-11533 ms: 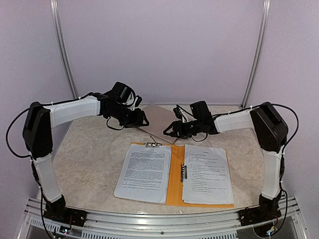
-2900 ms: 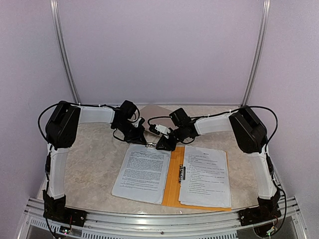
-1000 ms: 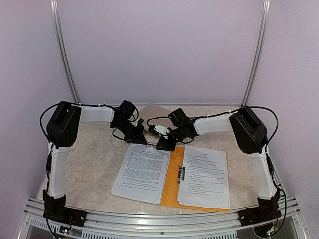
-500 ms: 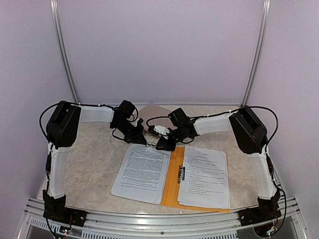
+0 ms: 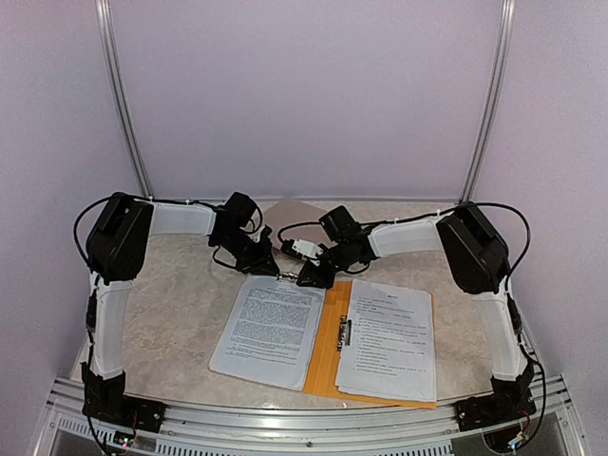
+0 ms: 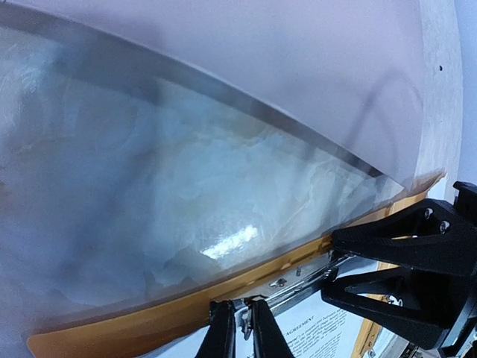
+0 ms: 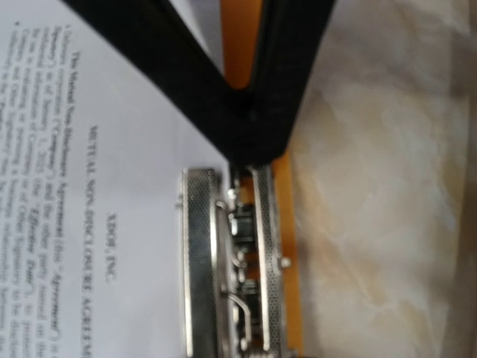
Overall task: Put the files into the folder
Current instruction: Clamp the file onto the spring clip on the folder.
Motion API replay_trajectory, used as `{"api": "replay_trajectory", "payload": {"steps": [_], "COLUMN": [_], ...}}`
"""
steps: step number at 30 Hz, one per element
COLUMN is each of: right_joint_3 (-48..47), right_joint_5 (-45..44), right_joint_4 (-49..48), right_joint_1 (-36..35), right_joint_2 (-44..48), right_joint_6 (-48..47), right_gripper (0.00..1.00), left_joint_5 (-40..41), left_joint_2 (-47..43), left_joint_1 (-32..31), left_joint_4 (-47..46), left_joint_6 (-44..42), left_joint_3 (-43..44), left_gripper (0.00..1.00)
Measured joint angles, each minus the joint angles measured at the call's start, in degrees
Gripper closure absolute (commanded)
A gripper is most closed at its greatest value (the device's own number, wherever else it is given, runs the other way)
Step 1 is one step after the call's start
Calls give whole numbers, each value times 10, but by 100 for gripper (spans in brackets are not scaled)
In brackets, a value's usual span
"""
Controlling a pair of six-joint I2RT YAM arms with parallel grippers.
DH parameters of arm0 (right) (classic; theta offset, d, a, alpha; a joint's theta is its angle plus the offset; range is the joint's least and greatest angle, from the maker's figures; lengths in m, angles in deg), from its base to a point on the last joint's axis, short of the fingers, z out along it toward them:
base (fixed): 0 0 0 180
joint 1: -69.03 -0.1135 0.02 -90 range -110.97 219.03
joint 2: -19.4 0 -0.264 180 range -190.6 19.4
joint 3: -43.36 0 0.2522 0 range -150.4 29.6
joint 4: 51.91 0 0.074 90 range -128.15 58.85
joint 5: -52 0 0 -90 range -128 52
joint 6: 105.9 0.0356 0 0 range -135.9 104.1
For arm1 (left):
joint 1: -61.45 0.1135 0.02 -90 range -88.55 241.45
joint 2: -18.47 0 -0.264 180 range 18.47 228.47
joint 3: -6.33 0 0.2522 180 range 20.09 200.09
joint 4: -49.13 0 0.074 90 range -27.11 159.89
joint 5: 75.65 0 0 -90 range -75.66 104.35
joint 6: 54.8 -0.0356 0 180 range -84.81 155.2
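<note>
**Left gripper [image 5: 272,270] and right gripper [image 5: 307,279] nose to nose at the metal clip [image 5: 285,276]**

The left gripper's fingers are all but pressed together, only a sliver between them, right at the clip. The right gripper's tips sit at the clip's end. I cannot tell whether they pinch it. Both arms stand with elbows high at 9 and 3 o'clock, forearms angled inward, wrists dipped. The folder [image 5: 328,334] lies open toward 6 o'clock on the table [image 5: 171,304], with the files [image 5: 268,328] on both halves.

White shells are covering both arms [image 5: 180,219]; black cables are trailing to the black left hand [image 5: 270,270] and right hand [image 5: 308,279].
</note>
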Motion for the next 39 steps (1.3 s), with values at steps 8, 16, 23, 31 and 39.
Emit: {"api": "replay_trajectory", "payload": {"steps": [8,16,23,31,39], "right_joint_3": [-4,-5,-10,-84,-186], "right_joint_5": [-2,-3,-3,-3,3], "right_joint_4": [10,12,23,106,182], "right_joint_1": [-5,-5,-5,-5,-5], "right_joint_2": [0,0,0,-28,-77], "right_joint_6": [0,-1,-3,-31,-56], "right_gripper": [100,100,100,100,93], "left_joint_5": [7,12,-12,11,75], "left_joint_2": [-11,-48,-76,-129,-220], "left_joint_1": [2,17,33,43,45], "left_joint_4": [-8,-9,-35,-43,-37], "left_joint_6": [7,14,24,31,52], "left_joint_3": [-18,-49,-89,-142,-254], "left_gripper": [79,75,65,40,19]}}
